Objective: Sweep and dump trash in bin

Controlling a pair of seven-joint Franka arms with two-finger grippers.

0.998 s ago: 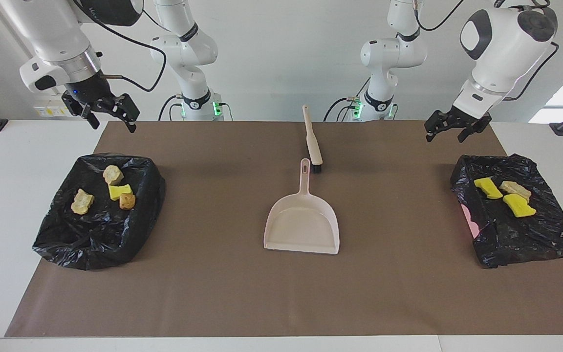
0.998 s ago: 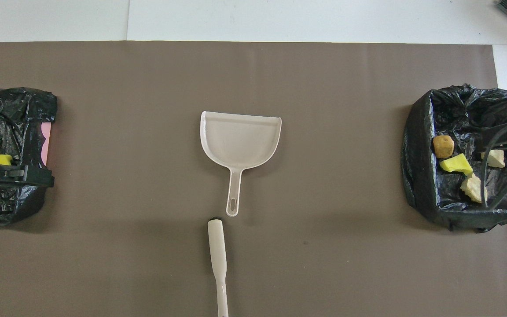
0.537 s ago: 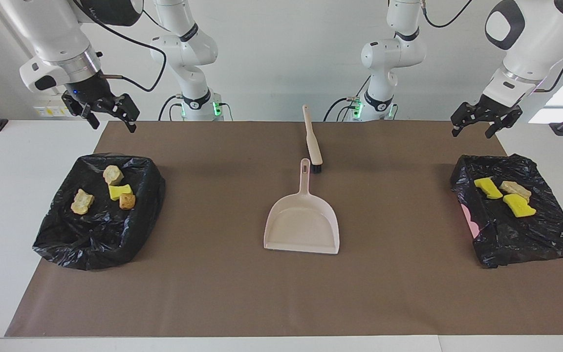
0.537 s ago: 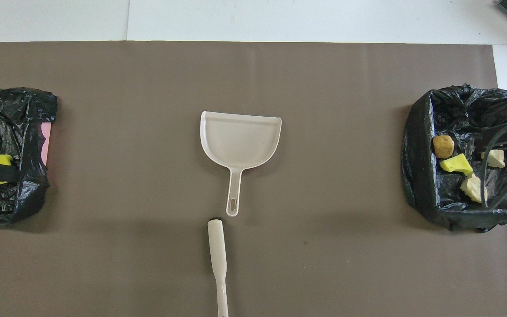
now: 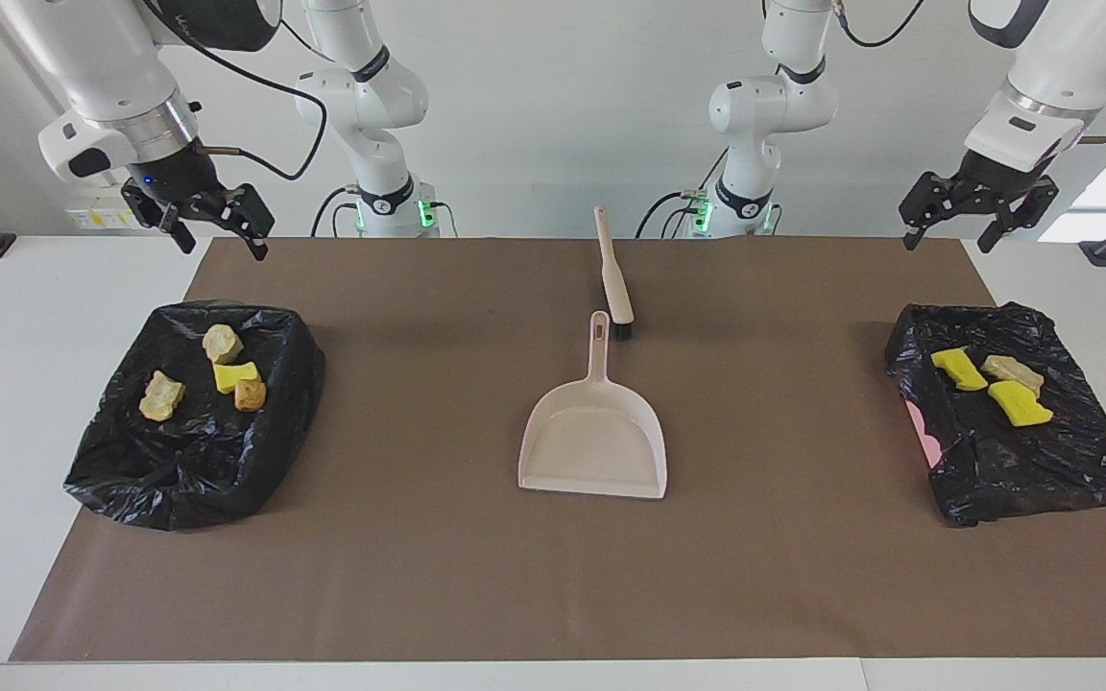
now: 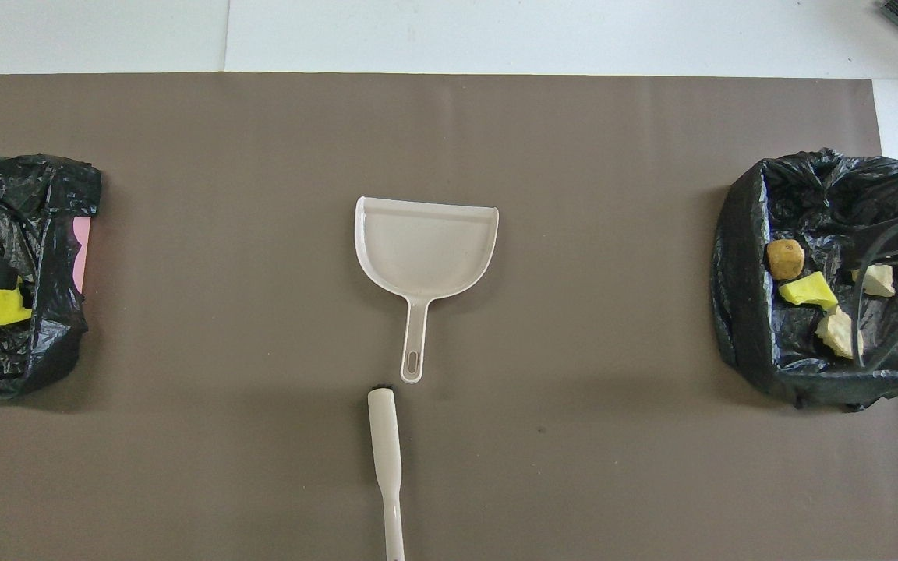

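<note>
Your right gripper [image 5: 217, 226] hung open-jawed over the mat corner near the bin [image 5: 121, 480] holding four pieces of trash [image 5: 236, 376]. Dustpan [image 5: 594, 437] and brush [image 5: 613, 274] lay mid-surface, untouched. Three more scraps [image 5: 993, 386] sat in the second bin [image 5: 1043, 480] under your open-jawed left gripper [image 5: 980, 206]. Risk: jaws snagging a liner if lowered, spilling trash.

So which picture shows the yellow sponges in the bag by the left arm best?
The facing view: both yellow sponges lie uncovered in the black bag. In the overhead view the same sponges sit at the picture's edge, partly hidden by a dark bar.
</note>
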